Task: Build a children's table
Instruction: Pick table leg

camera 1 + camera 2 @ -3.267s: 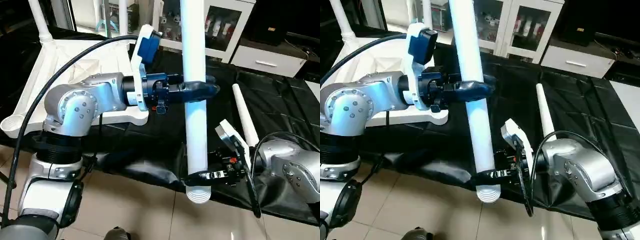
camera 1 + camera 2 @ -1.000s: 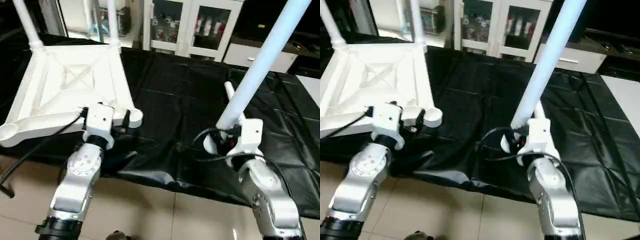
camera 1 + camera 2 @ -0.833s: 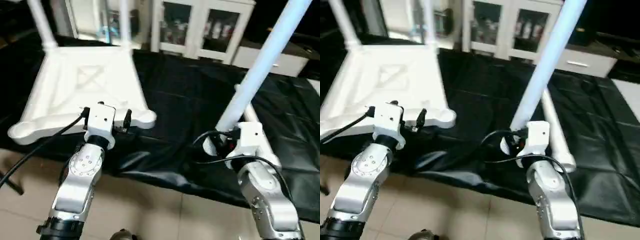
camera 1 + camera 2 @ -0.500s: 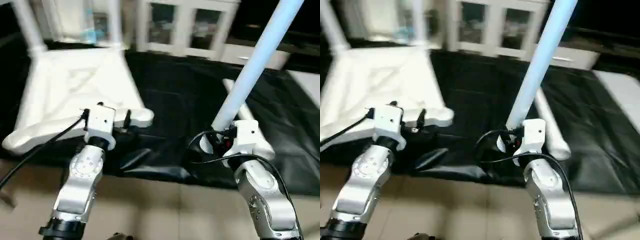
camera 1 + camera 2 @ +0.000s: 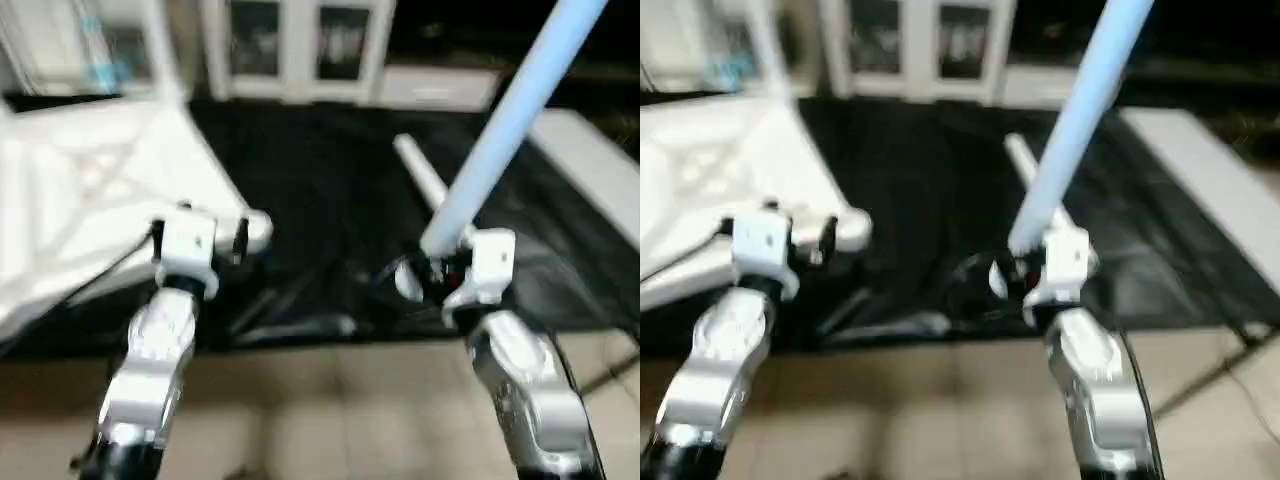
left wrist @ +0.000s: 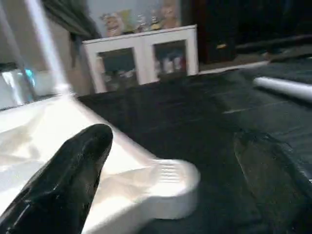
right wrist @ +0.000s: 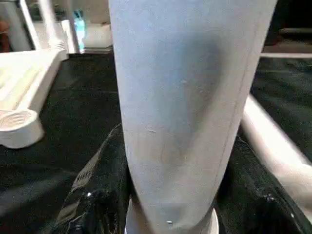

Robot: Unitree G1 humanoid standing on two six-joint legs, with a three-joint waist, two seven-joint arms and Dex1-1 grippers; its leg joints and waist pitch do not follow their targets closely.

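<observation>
The right gripper (image 5: 428,272) has its fingers (image 7: 95,195) closed on the thick lower end of a white tube leg (image 5: 505,120), one finger on each side of the tube, with the leg rising steeply from between them and leaning away toward the robot's right. About three seconds earlier both grippers clasped this leg and it stood nearly upright; by one second ago the left had let go, and the leg's tilt in the right fingers has stayed much the same since. The left gripper (image 6: 165,161) holds nothing, its fingers (image 6: 68,175) spread wide, as they were a second ago. Just beyond the left fingers lies the round corner socket (image 6: 173,187) of the upturned white table top (image 5: 70,215), its X-braced underside facing up on the black sheet (image 5: 320,200) that covers the table. A second white leg (image 5: 420,180) lies flat on the sheet just beyond the right fingers, passing behind the held leg. Two more legs stand upright at the far corners of the top, one of them (image 6: 44,44) seen beyond the left fingers. Behind the table stands a white glass-door cabinet (image 6: 144,58). Compared with one second ago the whole view has shifted, so the top and cabinet sit further left in the eye views; this is camera motion.
</observation>
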